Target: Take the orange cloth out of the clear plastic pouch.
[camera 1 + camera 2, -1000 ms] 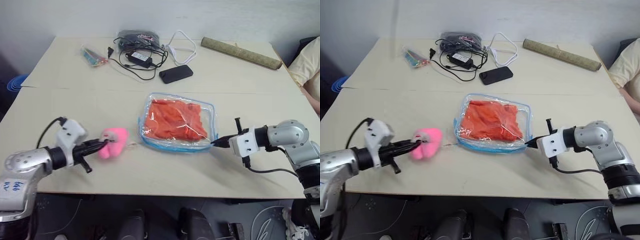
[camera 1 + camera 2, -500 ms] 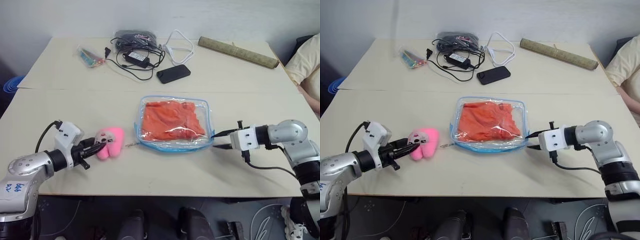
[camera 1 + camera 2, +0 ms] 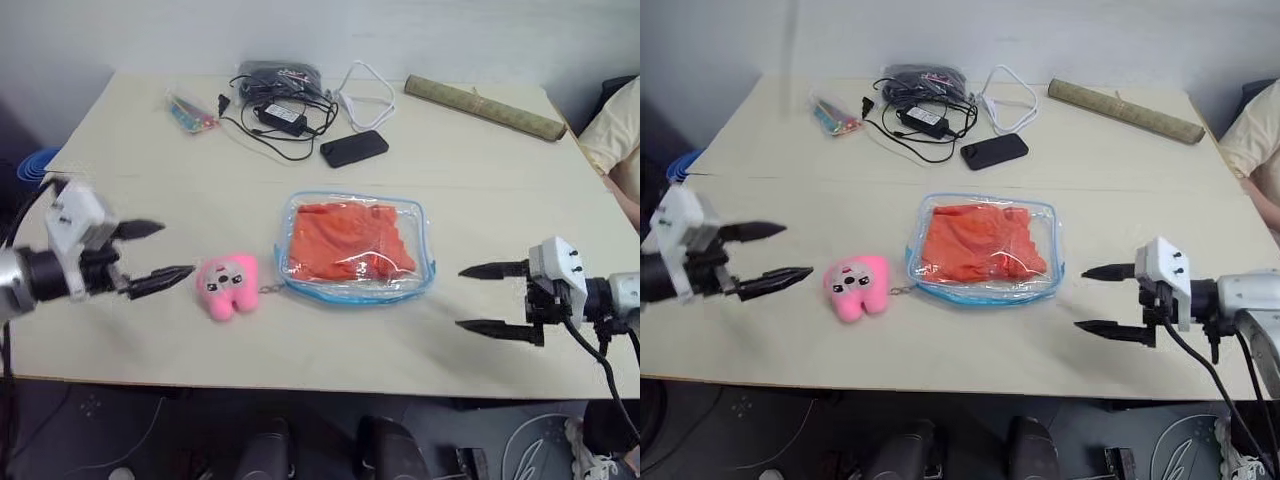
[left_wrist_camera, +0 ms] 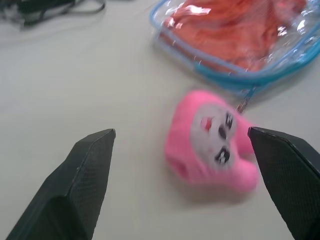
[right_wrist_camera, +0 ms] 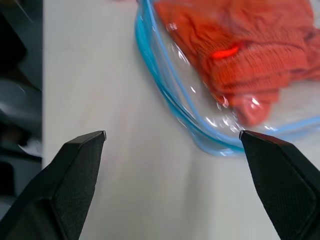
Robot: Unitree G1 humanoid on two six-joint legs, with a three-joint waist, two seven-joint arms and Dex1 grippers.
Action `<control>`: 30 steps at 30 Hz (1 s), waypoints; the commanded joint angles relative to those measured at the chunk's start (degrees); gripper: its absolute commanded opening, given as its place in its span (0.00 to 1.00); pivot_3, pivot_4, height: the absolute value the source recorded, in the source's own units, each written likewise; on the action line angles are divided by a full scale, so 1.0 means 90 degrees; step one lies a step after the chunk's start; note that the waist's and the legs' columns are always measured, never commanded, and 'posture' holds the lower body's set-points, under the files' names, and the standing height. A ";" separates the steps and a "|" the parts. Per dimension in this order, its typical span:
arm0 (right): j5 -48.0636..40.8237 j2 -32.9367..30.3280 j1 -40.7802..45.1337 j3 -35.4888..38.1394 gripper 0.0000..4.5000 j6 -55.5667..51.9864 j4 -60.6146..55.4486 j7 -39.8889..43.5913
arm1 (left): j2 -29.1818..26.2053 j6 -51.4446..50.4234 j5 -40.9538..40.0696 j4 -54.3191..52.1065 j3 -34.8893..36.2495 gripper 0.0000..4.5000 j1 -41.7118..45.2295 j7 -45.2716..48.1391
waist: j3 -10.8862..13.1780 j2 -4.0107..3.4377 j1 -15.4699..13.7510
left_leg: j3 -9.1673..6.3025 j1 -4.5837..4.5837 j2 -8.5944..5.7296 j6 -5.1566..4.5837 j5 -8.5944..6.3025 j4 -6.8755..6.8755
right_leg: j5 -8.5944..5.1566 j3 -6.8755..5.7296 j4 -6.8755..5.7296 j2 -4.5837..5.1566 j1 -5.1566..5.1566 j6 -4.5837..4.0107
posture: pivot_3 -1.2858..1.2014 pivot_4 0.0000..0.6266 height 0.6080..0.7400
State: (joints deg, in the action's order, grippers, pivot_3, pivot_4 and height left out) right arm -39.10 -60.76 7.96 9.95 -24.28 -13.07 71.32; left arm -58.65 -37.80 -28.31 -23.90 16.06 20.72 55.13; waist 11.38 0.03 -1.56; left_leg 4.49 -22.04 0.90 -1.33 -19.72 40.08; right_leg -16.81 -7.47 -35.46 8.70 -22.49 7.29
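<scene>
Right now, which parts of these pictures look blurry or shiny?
Left eye view: the left gripper is smeared. Left wrist view: the pink plush toy is soft and out of focus. Right wrist view: bright glare spots sit on the clear plastic pouch over the orange cloth.

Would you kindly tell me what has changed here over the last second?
The left gripper let go of the pink plush toy and drew back, open. The right gripper released the clear plastic pouch edge and withdrew, open. The orange cloth stays inside; the phone and cables are unmoved.
</scene>
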 commanded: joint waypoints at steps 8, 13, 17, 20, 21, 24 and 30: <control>-0.0711 0.0746 0.0036 0.0302 1.00 -0.1066 -0.1396 -0.1346 | 0.1571 0.3117 0.3273 0.0949 -0.3853 0.99 0.1471 -0.0373 | 0.0001 0.0003 0.0010 | 0.0079 -0.0009 -0.0013 0.0005 -0.0001 -0.0003 | 0.0000 0.0011 -0.0003 -0.0030 -0.0026 0.0000 | 0.52 0.24 1.00; -0.0691 0.0853 -0.0264 0.0461 1.00 -0.1067 -0.1620 -0.1542 | 0.2195 0.3779 0.3824 0.1612 -0.4106 0.99 0.1653 -0.0610 | 0.0001 0.0005 -0.0015 | 0.0079 -0.0011 -0.0017 -0.0001 -0.0001 0.0000 | 0.0000 0.0011 -0.0001 -0.0022 -0.0024 0.0001 | 0.52 0.24 1.00; -0.0658 0.0876 -0.0472 0.0494 1.00 -0.1017 -0.1739 -0.1658 | 0.2437 0.3900 0.3851 0.1768 -0.4014 0.87 0.1599 -0.0575 | 0.0001 0.0005 -0.0007 | 0.0078 -0.0012 -0.0016 -0.0004 0.0000 0.0001 | 0.0001 0.0010 -0.0004 -0.0021 -0.0024 0.0002 | 0.52 0.24 1.00; -0.0555 0.0877 -0.0587 0.0485 1.00 -0.0922 -0.1767 -0.1678 | 0.2443 0.4011 0.3900 0.1802 -0.3989 0.67 0.1538 -0.0510 | 0.0001 0.0005 -0.0002 | 0.0077 -0.0011 -0.0011 -0.0004 0.0000 0.0002 | 0.0001 0.0010 -0.0004 -0.0021 -0.0024 0.0002 | 0.52 0.24 1.00; -0.0528 0.0881 -0.0605 0.0484 1.00 -0.0899 -0.1765 -0.1680 | 0.2480 0.3998 0.3864 0.1808 -0.3965 0.60 0.1541 -0.0507 | 0.0001 0.0005 -0.0002 | 0.0077 -0.0010 -0.0011 -0.0004 0.0000 0.0002 | 0.0001 0.0011 -0.0005 -0.0020 -0.0024 0.0002 | 0.52 0.24 1.00; -0.0381 0.0886 -0.0660 0.0450 1.00 -0.0784 -0.1764 -0.1672 | 0.2613 0.3769 0.3722 0.1718 -0.3903 0.40 0.1530 -0.0488 | 0.0001 0.0006 -0.0008 | 0.0076 -0.0010 -0.0009 -0.0005 0.0001 0.0002 | 0.0001 0.0010 -0.0006 -0.0020 -0.0023 0.0002 | 0.52 0.24 1.00; -0.0313 0.0930 -0.0684 0.0343 0.88 -0.0620 -0.1804 -0.1570 | 0.3053 0.2564 0.3164 0.1145 -0.3513 0.20 0.1179 -0.0670 | 0.0001 0.0006 0.0001 | 0.0071 -0.0009 -0.0008 -0.0006 0.0001 0.0002 | 0.0001 0.0011 -0.0006 -0.0019 -0.0022 0.0003 | 0.52 0.24 1.00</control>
State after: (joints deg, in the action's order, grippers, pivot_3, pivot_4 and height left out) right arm -41.60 -53.04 1.73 12.03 -31.19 -27.04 56.57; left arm -32.06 -11.79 3.19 -9.84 -18.28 31.69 50.36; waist 11.39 0.08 -1.55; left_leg 5.10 -22.13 0.85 -1.38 -19.71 40.10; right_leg -16.80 -7.38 -35.52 8.53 -22.69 7.32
